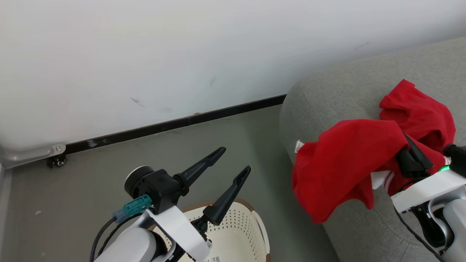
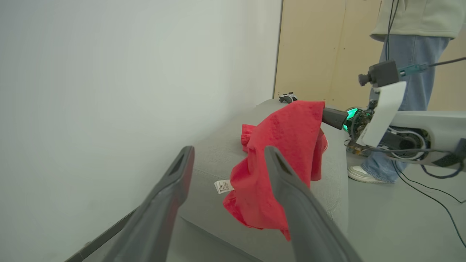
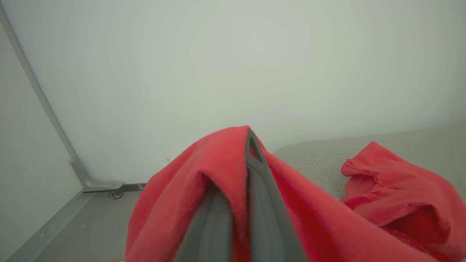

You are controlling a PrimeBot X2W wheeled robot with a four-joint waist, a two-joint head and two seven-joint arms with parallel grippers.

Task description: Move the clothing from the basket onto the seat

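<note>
Clothing [image 1: 338,160] over rounded edge of seat [image 1: 327,91]

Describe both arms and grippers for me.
Left gripper: two long, dark, tapered fingers on a black wrist block, white bracket, pale forearm, teal connector with black cable. Right gripper: same dark fingers, white bracket, green light, black cables trailing.

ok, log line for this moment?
right gripper: shut on red garment, hanging over sofa edge | left gripper: open, empty, by basket | rest of garment: on sofa
</note>
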